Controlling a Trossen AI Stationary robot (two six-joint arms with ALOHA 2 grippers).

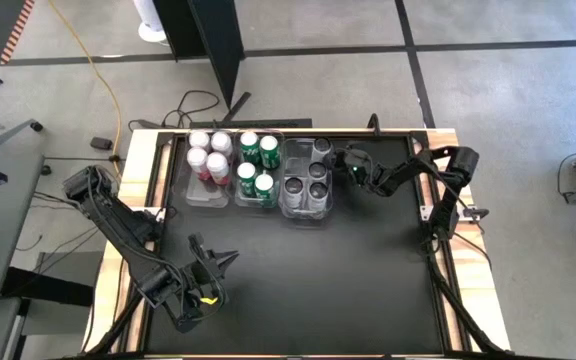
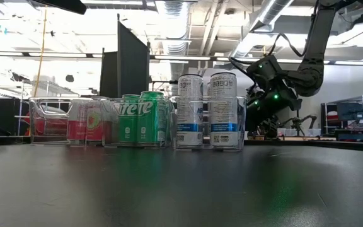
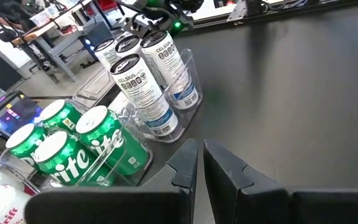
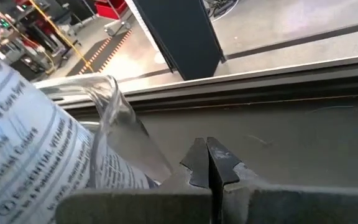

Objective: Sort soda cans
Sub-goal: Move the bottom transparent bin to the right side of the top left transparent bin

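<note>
Three clear bins stand side by side at the table's far middle. The left bin holds red-pink cans (image 1: pixel 208 160), the middle one green cans (image 1: pixel 256 166), the right one white cans (image 1: pixel 310 182) with black-and-blue labels (image 2: pixel 210 110). All the cans stand upright on their bases. My right gripper (image 1: pixel 338 158) is shut and hovers just right of the white-can bin's far right corner (image 4: pixel 118 106), next to a labelled can (image 4: pixel 36 143). My left gripper (image 1: pixel 226 258) is shut and waits over the table's near left, facing the bins (image 3: pixel 199 163).
The table's matte black top (image 1: pixel 318 280) stretches from the bins to the near edge. A raised black rim (image 1: pixel 438 135) runs around the table. Cables lie on the floor behind the far edge. Screens and shop benches stand beyond it.
</note>
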